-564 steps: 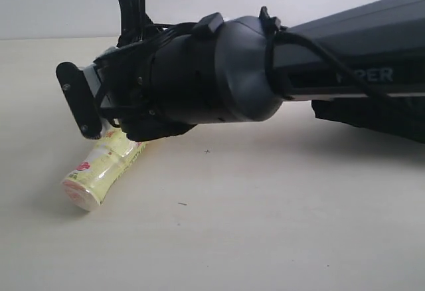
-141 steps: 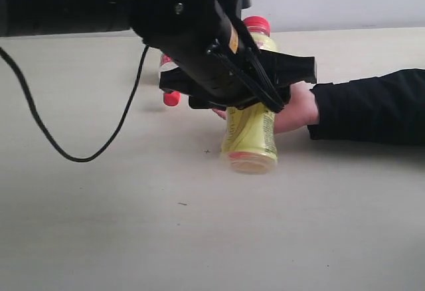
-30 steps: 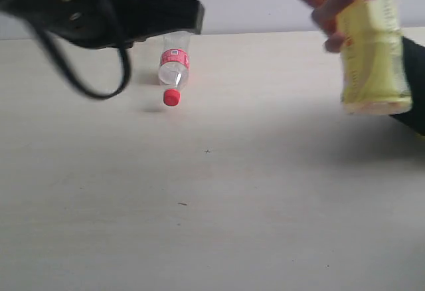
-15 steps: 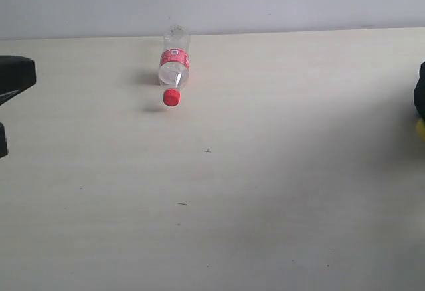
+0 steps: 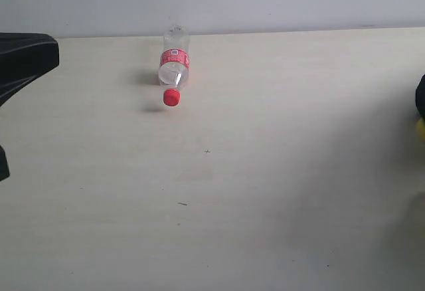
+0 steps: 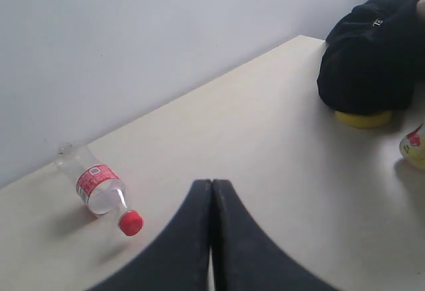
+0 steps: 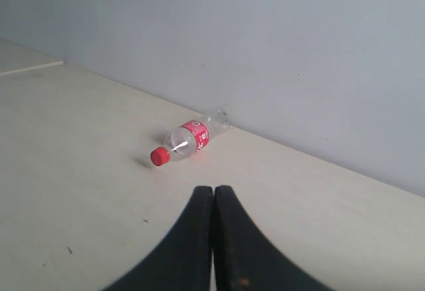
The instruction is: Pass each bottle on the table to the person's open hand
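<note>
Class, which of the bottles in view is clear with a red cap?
The small clear plastic bottle with red label and cap, lying alone; the yellow bottle and the pale yellow bottle sit by the black sleeve.

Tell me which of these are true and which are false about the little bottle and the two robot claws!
1. The small clear bottle lies on its side on the table. True.
2. Its cap is blue. False: the cap is red.
3. The left gripper is holding the bottle. False: its fingers are pressed together on nothing, and the bottle lies apart from it.
4. The right gripper is shut, with nothing between its fingers. True.
</note>
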